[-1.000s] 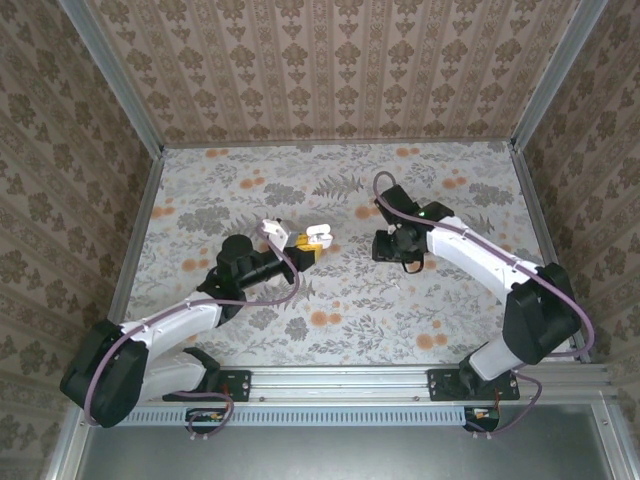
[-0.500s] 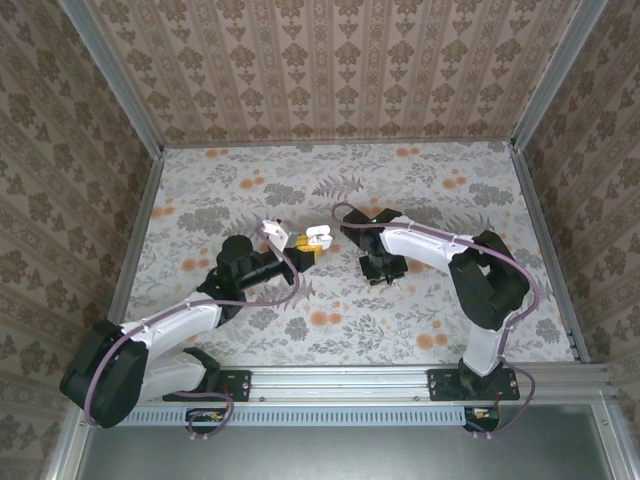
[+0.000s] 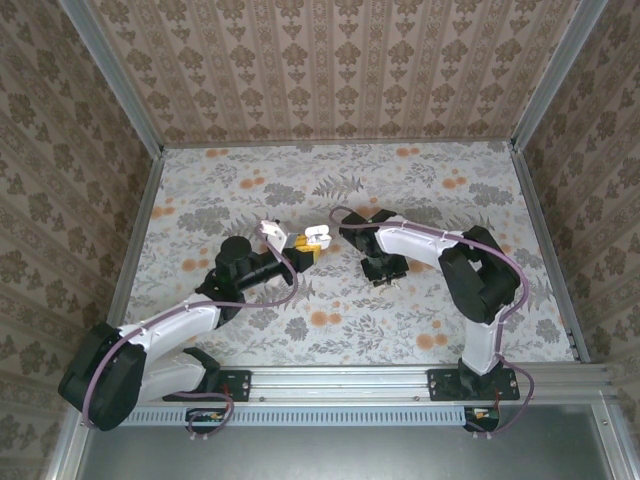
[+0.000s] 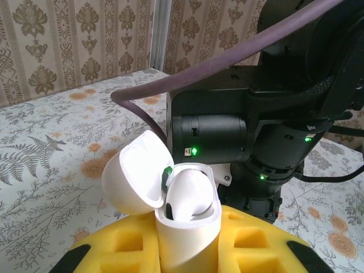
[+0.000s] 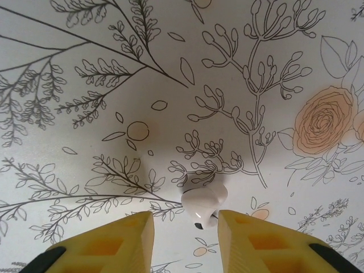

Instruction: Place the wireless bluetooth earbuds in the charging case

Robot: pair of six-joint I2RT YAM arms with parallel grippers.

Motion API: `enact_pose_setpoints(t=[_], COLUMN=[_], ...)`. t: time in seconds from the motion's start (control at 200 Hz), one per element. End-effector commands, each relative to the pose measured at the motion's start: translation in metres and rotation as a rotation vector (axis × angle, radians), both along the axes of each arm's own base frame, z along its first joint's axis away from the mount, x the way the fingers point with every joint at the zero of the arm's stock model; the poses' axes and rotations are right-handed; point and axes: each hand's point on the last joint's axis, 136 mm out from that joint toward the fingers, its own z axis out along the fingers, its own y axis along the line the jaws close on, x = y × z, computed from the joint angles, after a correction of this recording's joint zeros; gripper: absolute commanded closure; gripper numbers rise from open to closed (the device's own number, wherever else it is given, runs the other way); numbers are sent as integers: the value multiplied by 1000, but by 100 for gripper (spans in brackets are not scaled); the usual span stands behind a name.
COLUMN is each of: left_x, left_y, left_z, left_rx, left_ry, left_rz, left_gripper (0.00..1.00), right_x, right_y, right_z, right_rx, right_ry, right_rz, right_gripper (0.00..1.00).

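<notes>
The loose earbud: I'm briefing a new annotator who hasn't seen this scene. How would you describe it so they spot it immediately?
Start at the floral table, near its middle where the right gripper points down. At the mouth of its open yellow jaws lies the earbud, a tiny glossy white bead, far smaller than the open white charging case.

**Tight quarters at mid-table: your right arm crowds the open charging case.**

The arm's black wrist stands just behind the case, which the left gripper clamps with its lid swung to the left in the left wrist view; your way to the mouth is from above. Under the right gripper, the spread fingers leave a lane of bare table with one earbud lying in it, nearer the right-hand finger. Papered walls close three sides, and the table's far half lies open.
</notes>
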Motion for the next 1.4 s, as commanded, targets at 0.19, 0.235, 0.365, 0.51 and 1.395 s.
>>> enact_pose_setpoints(t=[0.19,0.235,0.365,0.51,1.395], left_x=[0,0,0,0,0], left_y=[3,3,3,3,6], left_z=[1,1,1,1,13], left_rx=[3,3,3,3,-15], left_ry=[-19,-18,-19,-19,-37], left_rz=[10,9,9,8,21], left_gripper=[100,100,100,100,100], right_x=[1,1,0,1,23], right_y=[-11,-12,-15,-17,31], right_z=[-9,-10,-12,-12,104], right_rx=[-84,-89,-104,-119,347], right_ry=[26,30,34,39,-323], right_rz=[30,32,37,45,-38], right_gripper=[66,66,68,71,89])
